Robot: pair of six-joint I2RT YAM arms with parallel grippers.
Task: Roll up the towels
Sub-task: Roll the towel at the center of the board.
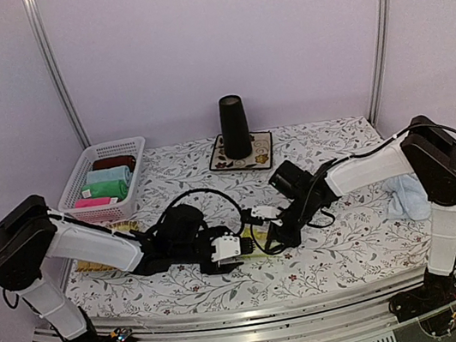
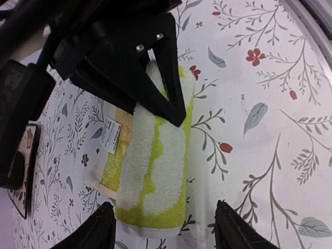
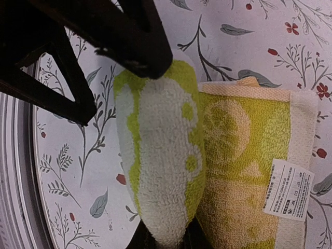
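The yellow-green towel (image 1: 255, 246) lies mid-table, partly rolled. The roll (image 2: 155, 171) has a flat tail with a white label (image 2: 111, 134) beside it. My left gripper (image 1: 232, 248) is open, and its fingers (image 2: 98, 231) stand either side of the roll's near end without touching it. My right gripper (image 1: 271, 237) is shut on the roll's other end (image 3: 161, 155), with its fingertips (image 3: 140, 243) just visible under the cloth. The light blue towel (image 1: 406, 195) lies crumpled at the right edge by the right arm.
A white basket (image 1: 75, 192) at the back left holds several rolled towels. A black cone (image 1: 234, 127) stands on a flowered mat (image 1: 262, 153) at the back. A yellow straw tray (image 1: 120, 231) peeks out behind the left arm.
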